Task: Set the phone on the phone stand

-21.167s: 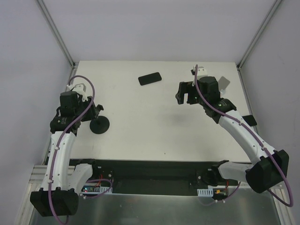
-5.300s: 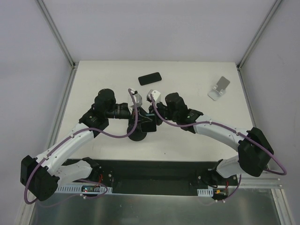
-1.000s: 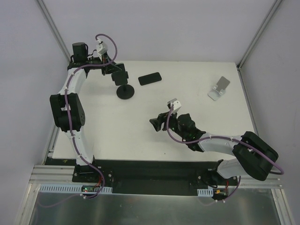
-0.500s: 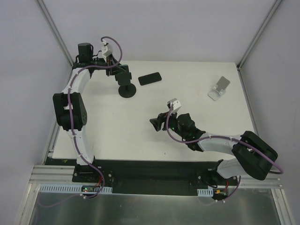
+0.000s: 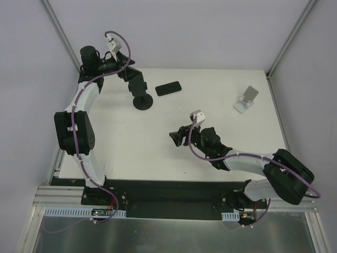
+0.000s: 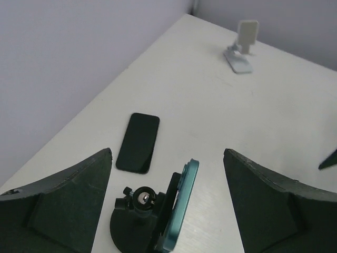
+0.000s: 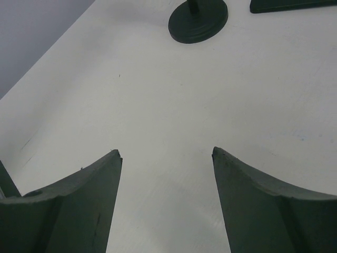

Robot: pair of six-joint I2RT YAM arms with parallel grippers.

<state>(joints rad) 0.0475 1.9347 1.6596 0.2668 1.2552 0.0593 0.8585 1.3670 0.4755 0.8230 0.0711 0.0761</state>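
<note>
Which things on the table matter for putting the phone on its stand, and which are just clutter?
For the job:
- teal-edged smartphone, standing in the black holder
- black holder with round disc base, holding the phone

Lying about:
- slim black glossy slab, lying flat
- small silver-grey folded metal stand, holding nothing

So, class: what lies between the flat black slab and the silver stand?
Nothing: only bare table runs between the flat black slab and the silver stand, as the top view shows.

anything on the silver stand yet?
Nothing: the silver stand is bare. The phone stands in the black holder. The far side of the stand's plate isn't visible.
</note>
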